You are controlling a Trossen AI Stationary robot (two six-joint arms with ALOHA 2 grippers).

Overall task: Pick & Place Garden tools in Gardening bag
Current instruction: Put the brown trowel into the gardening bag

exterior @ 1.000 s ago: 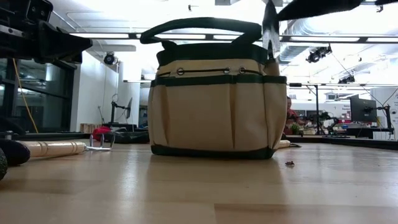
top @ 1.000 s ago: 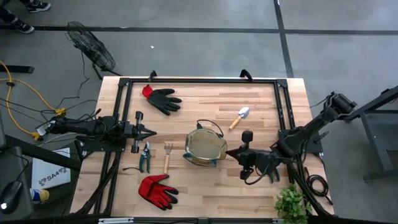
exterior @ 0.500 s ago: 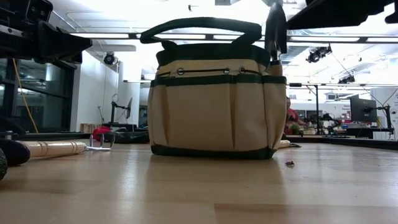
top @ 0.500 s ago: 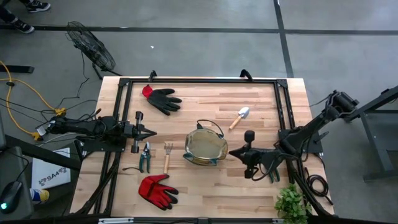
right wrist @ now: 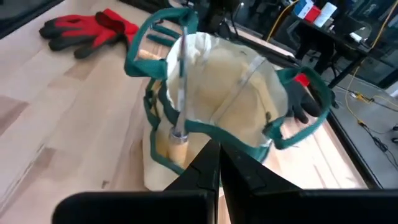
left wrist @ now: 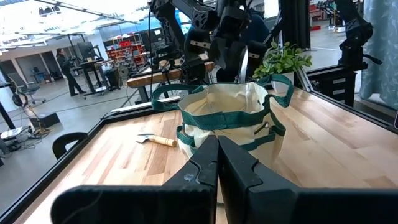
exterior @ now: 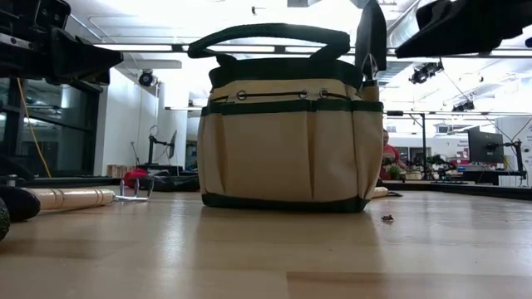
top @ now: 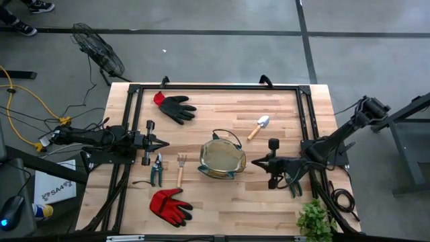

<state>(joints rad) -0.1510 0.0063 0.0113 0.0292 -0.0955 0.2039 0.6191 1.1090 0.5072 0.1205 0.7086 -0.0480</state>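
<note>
Gardening bag [top: 222,160] parked mid-table [top: 282,114], one trowel [right wrist: 179,81] stuck in side pocket, blade up. Right gripper [top: 254,161] just beside bag, fingers clenched, empty. Left gripper [top: 165,142] held back, fingers pinched together.

left gripper [top: 163,142] closed over the table's left side; right gripper [top: 254,161] closed, empty.

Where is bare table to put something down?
Free: the patch between the black glove and the trowel, and the near edge right of the red glove. Crowded: left of the gardening bag, around pruners and fork.
</note>
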